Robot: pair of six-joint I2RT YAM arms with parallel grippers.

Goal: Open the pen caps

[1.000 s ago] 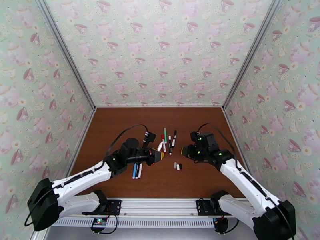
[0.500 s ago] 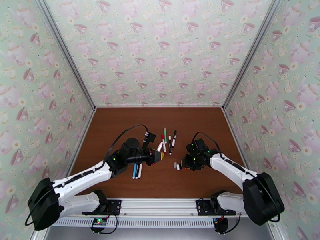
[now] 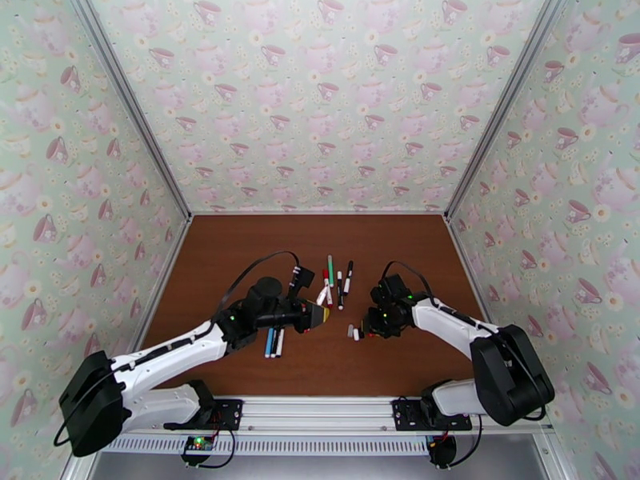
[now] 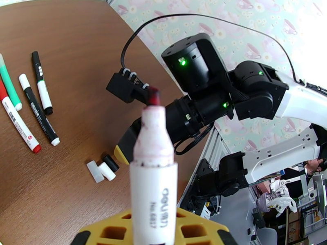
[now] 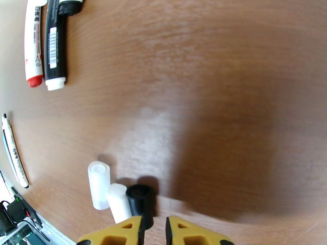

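Note:
My left gripper [image 3: 318, 315] [image 4: 153, 227] is shut on a white pen [image 4: 153, 160], held upright in the left wrist view with its dark red tip bare. Three pen caps [image 3: 354, 334] lie together on the table: two white caps [image 5: 99, 184] [image 5: 118, 203] and a black cap [image 5: 141, 199]. My right gripper [image 3: 368, 324] [image 5: 155, 231] hangs low just right of them, its left finger beside the black cap. Its jaws stand a narrow dark gap apart, and nothing shows in the gap. Several capped pens [image 3: 336, 282] lie behind the grippers.
A blue pen and a white pen [image 3: 274, 342] lie side by side under my left forearm. A red-ended pen [image 5: 32, 41] and a black pen [image 5: 55, 41] lie at the top left of the right wrist view. The brown table [image 3: 400, 250] is walled on three sides.
My right gripper has dropped from facing the left gripper down and left to the pile of caps. The left arm and its pen have barely moved.

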